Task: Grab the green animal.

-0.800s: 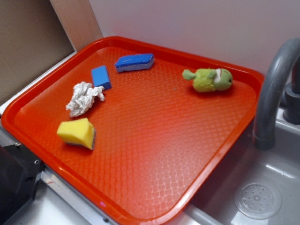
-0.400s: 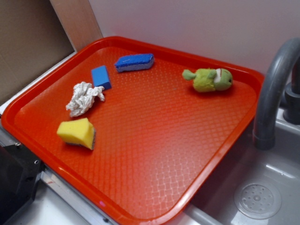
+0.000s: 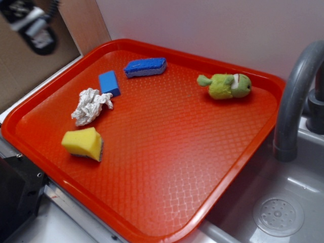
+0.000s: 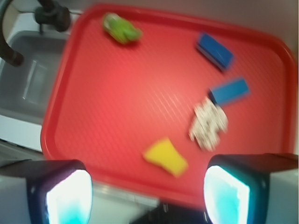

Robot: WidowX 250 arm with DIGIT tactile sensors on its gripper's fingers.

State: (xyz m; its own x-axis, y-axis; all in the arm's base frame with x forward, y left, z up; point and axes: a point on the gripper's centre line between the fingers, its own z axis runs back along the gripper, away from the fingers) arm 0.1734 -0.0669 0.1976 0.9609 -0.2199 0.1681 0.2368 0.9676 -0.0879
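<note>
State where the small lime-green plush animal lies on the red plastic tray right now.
In the exterior view, the small lime-green plush animal lies near the red plastic tray's far right corner, close to the grey curved faucet, well apart from the sponges.

Pincer [image 4: 147, 191]: mine, jaws spread wide, nothing between them.
Fingers [image 4: 65, 196]: both pads show at the bottom of the wrist view, one at each side, lit pale and bluish.
Position: held high, outside the tray's near edge.
Arm [image 3: 30, 23]: a blurred black and grey shape in the exterior view's top left corner.
</note>
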